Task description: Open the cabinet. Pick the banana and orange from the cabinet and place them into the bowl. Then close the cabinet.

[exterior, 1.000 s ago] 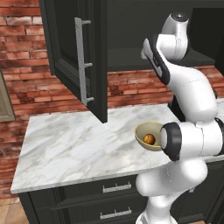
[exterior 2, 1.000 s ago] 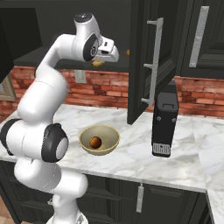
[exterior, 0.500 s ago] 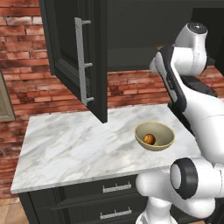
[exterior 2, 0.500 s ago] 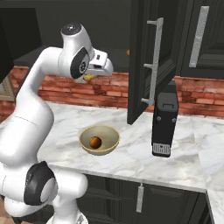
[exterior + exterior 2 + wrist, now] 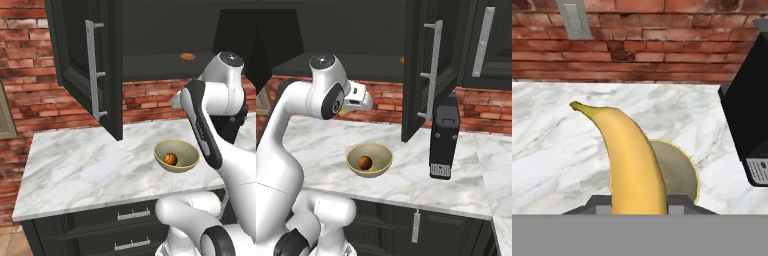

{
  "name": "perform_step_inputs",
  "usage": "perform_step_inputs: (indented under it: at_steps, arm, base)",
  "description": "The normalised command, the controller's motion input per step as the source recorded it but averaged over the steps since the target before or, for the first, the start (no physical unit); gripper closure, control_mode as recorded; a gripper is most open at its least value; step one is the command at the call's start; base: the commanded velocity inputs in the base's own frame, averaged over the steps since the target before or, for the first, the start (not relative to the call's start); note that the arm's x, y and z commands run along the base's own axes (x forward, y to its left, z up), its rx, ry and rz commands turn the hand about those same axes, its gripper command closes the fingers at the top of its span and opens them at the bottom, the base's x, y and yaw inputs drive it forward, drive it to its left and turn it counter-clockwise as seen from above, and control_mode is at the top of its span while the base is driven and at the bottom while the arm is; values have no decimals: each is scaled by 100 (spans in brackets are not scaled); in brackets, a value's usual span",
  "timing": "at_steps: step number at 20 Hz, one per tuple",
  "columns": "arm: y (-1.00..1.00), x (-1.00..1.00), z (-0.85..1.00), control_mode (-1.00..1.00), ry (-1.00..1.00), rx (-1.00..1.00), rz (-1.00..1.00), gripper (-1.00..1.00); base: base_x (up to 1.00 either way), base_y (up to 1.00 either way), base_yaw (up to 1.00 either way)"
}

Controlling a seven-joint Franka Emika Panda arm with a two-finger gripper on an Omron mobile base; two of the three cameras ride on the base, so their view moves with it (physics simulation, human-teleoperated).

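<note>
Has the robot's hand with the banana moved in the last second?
Yes. The gripper, shut on the banana, has come down from the cabinet shelf toward the bowl.

Cabinet (image 5: 90, 75) open; orange (image 5: 170, 159) lies in the tan bowl (image 5: 162, 150); yellow banana (image 5: 632, 160) held above it.

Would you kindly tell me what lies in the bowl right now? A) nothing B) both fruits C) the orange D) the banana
C: the orange sits alone inside the bowl, while the banana is held up between the fingers above the counter, as the hand view shows.
</note>
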Motion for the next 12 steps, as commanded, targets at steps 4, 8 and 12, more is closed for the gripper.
perform_step_inputs:
  at_steps: [4,8,12]
  arm:
    - [17,-8,-75,-100,12,0,3,100]
    - [0,13,-50,-100,4,-4,0,100]
    - [0,26,-30,-100,4,-1,0,100]
  base:
    - [0,0,0]
    - [0,0,0]
    - [0,0,0]
